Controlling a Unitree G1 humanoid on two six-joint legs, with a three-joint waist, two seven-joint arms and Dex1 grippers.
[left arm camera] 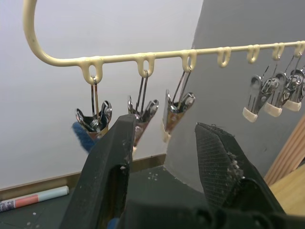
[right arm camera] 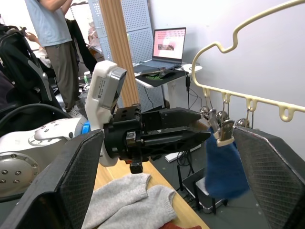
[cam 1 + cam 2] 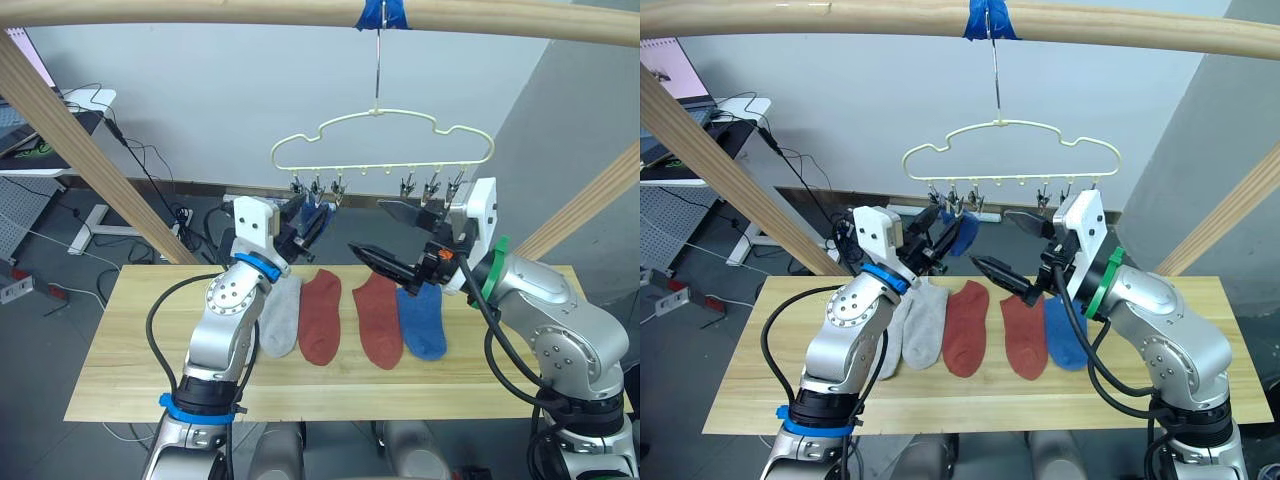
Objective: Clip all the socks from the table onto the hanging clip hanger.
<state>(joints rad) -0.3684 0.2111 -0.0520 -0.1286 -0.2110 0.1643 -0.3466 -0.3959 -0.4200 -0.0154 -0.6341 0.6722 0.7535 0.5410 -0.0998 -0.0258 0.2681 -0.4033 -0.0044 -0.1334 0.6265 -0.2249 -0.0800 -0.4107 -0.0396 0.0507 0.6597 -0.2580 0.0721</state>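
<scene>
Already one blue sock point(image 2: 224, 167) hangs from the clip hanger point(image 3: 383, 135) (leftmost clips); five socks point(image 3: 378, 318) lie mid-table point(image 3: 120, 375). Left gripper point(image 1: 164, 162) gapes beside it, right gripper point(image 3: 388, 238) spread wide, both empty.

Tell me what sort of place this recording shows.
Probably a robotics lab or workshop: an open laptop on a desk, a grey perforated panel, loose cables on the floor, and a person standing.
</scene>
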